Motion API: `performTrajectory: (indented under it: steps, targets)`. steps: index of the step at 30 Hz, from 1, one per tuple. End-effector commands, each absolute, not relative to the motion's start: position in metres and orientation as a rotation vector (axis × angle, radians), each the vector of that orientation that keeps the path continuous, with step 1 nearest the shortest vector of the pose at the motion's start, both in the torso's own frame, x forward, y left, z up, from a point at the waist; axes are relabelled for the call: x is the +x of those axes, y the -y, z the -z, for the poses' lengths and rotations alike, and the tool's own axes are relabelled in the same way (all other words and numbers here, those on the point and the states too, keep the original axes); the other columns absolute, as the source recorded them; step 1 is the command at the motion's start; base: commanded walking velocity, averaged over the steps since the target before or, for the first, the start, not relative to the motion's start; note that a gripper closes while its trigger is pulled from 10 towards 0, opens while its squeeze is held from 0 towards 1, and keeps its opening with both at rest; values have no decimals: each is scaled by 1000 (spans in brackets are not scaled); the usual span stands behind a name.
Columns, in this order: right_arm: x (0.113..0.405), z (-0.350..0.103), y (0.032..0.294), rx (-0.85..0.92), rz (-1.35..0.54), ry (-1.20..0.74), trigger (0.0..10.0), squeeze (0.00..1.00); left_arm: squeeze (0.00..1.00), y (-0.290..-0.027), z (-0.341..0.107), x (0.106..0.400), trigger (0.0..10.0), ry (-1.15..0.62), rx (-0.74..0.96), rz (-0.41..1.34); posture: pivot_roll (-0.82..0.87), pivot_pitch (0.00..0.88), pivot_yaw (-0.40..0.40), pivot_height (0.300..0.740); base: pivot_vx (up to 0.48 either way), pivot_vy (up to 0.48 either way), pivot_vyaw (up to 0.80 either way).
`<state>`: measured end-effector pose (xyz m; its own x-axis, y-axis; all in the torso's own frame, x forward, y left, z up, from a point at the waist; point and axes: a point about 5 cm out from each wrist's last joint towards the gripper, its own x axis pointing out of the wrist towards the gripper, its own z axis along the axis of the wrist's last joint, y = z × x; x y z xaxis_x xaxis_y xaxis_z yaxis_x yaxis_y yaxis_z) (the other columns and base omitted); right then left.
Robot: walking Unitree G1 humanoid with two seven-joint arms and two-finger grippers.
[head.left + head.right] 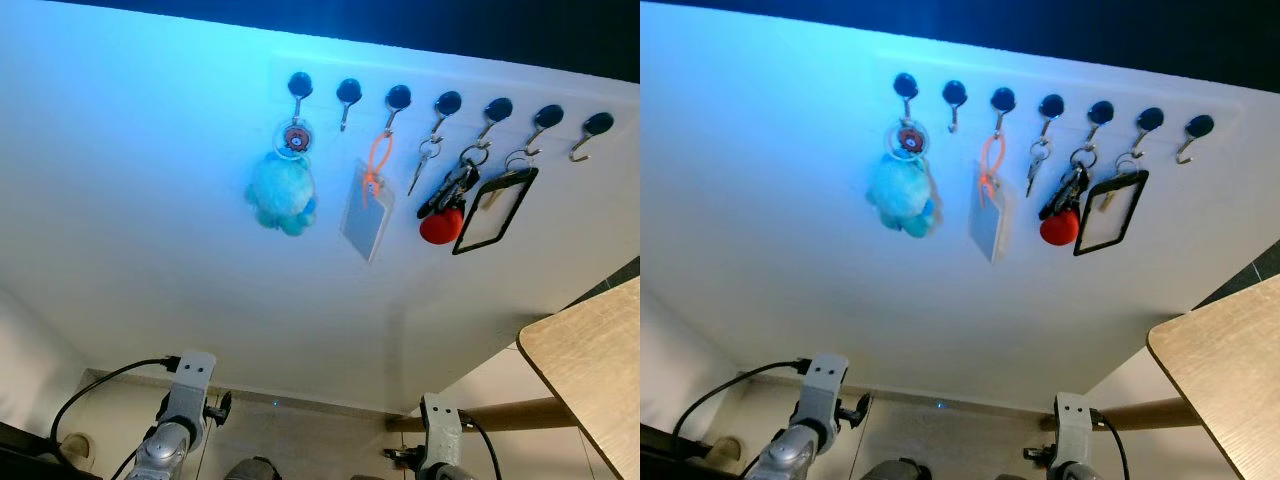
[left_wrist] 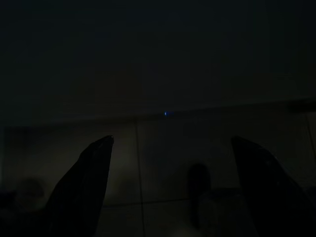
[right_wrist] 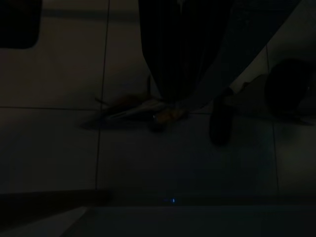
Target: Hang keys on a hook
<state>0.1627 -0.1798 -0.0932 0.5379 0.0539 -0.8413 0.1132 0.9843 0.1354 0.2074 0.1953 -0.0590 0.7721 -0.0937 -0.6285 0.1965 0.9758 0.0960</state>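
The bunch of dark keys with a round red fob [image 1: 444, 205] hangs on the fifth black-knobbed metal hook [image 1: 494, 113] from the left in a row of seven hooks on the white wall [image 1: 150, 200]. Just left of that hook, a single small silver key on a ring [image 1: 420, 165] hangs from the fourth hook; left of that, an orange loop carrying a pale card holder [image 1: 367, 207] hangs from the third; the second hook [image 1: 347, 98] is bare; and on the first, furthest left of the keys' hook, hangs a fluffy turquoise plush toy [image 1: 281, 193] under a round keyring. Just right of the keys' hook, a black-framed clear badge holder [image 1: 494, 209] hangs from the sixth hook, touching the red fob's side, and the seventh hook [image 1: 590, 132] is bare. Well below and right of the hooks, the corner of a light wooden worktop [image 1: 590, 370] juts in. Both silver arms hang low beneath the row. The left gripper [image 2: 170, 190] is released, its two black fingers spread wide above dim floor tiles. The right gripper holds a bunch of keys at its fingertips; its wrist view is very dark, with tiled floor.
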Motion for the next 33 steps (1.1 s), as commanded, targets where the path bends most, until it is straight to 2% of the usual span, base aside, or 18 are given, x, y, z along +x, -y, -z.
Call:
performTrajectory:
  steps: [1,22,33]
  targets:
    - [158,95,184,193,64,-1013,10000,0,0,-191,63,202,10000,-689,163,178,77,50,-80,740,0,-480,0]
    - [154,97,184,231,103,-1022,10000,0,0,-197,64,202,10000,-716,163,130,78,49,-78,740,0,-32,0]
    - [154,97,185,243,122,-1019,10000,0,0,-197,65,201,10000,-720,160,130,75,51,-76,740,-306,0,0]
